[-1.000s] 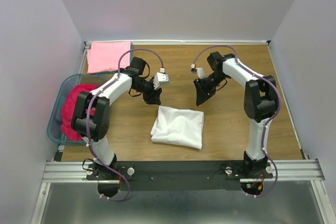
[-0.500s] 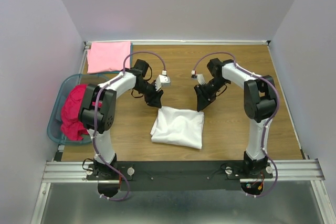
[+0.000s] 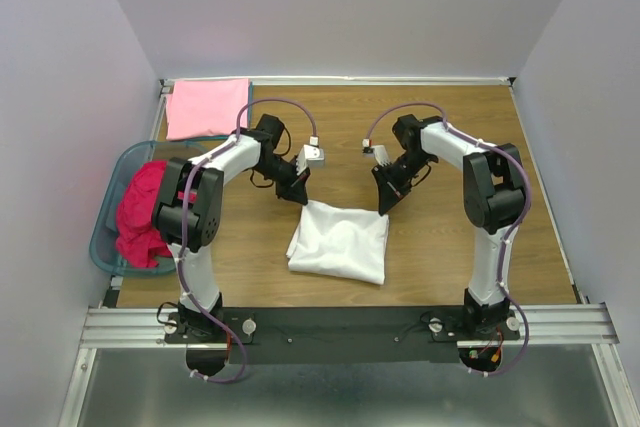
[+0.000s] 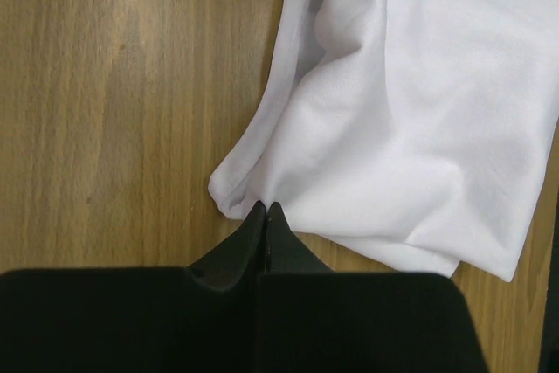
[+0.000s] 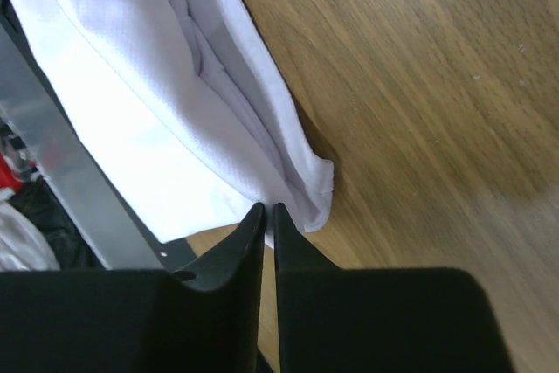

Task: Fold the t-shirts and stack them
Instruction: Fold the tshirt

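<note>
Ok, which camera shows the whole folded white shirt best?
Top external: the white t-shirt lies fully in frame on the table, so its folded outline is clear. The left wrist view shows only the part around one corner, pinched by the left gripper. The right wrist view shows only another corner, at the right gripper.

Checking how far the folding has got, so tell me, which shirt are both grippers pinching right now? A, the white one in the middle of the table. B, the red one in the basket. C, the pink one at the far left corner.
A: the left gripper and the right gripper are each closed on a far corner of the white t-shirt, as both wrist views show.
</note>
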Tool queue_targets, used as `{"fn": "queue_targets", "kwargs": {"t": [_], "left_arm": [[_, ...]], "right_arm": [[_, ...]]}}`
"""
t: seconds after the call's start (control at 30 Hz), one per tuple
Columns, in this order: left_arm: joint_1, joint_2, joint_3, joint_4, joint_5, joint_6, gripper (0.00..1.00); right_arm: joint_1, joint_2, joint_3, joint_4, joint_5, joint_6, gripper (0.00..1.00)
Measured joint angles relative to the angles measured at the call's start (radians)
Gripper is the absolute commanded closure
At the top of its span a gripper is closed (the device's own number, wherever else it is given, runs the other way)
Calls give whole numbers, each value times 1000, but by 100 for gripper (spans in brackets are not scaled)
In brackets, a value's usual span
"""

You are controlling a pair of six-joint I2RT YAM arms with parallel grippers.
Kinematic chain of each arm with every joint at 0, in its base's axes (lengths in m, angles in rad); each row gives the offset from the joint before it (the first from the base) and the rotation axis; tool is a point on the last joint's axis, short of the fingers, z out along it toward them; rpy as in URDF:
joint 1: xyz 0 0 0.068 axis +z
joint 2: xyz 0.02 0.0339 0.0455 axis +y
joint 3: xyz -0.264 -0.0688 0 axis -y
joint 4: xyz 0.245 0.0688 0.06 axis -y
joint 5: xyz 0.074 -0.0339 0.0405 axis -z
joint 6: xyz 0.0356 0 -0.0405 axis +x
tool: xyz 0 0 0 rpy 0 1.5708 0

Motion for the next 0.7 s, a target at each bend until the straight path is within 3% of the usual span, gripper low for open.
{"fn": "queue_targets", "kwargs": {"t": [0.07,0.43,0.7], "left_arm": [[3,0,11,-6,5,2,100],[36,-6,45,-4,0,-14,100],[56,3,43,97,-38,-66,100]], "right_arm": [[0,0,0,1,11,-2,99],[-1,0,35,3,86,-7,99],[-8,16,124,13,135,2,99]]}}
